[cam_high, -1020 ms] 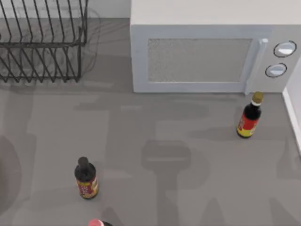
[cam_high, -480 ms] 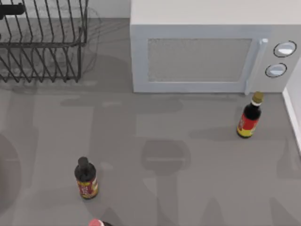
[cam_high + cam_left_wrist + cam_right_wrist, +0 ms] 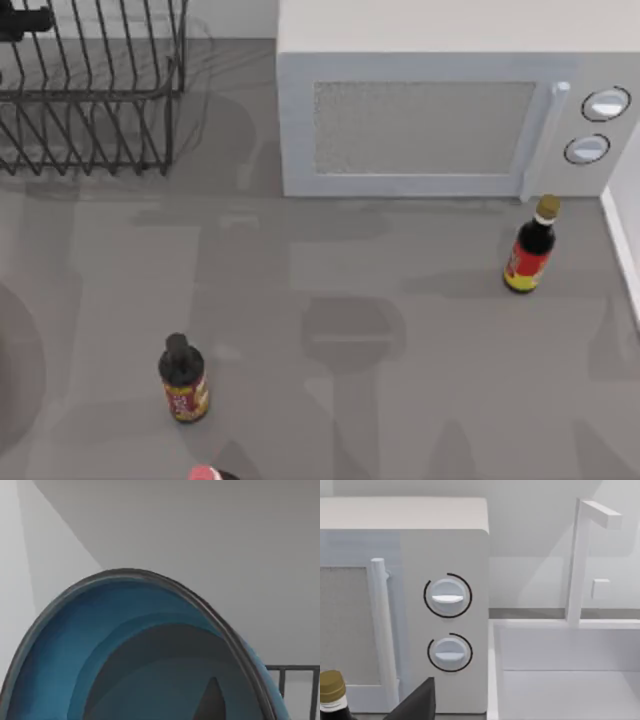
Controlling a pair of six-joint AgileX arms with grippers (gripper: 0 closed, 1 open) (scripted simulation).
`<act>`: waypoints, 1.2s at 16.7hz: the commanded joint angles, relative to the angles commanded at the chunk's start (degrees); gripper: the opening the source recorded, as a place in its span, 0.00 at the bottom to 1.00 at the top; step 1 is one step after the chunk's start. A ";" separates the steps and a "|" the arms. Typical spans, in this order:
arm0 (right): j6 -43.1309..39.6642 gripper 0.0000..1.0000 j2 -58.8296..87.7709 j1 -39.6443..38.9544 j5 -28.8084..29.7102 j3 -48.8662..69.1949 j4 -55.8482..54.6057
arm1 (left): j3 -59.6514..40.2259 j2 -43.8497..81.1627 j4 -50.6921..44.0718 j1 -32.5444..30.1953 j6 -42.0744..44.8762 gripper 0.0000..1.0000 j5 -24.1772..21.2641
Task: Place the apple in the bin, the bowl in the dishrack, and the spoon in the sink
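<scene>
Top view: the dishrack stands at the worktop's far left corner, and a dark part of the left arm reaches over its far left edge. Left wrist view: the bowl sits close against the camera, apparently carried by the left gripper, whose state cannot be told; rack bars lie just beyond its rim. Right wrist view: the right gripper, state not discernible, faces the microwave and sink.
</scene>
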State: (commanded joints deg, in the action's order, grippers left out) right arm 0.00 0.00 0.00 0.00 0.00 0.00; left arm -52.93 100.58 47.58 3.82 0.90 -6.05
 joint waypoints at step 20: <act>0.00 1.00 0.00 0.00 0.00 0.00 0.00 | 8.59 -10.32 -7.90 -0.40 1.81 1.00 0.97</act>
State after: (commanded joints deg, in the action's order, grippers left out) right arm 0.00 0.00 0.00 0.00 0.00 0.00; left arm -44.34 90.26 39.67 3.42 2.71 -5.08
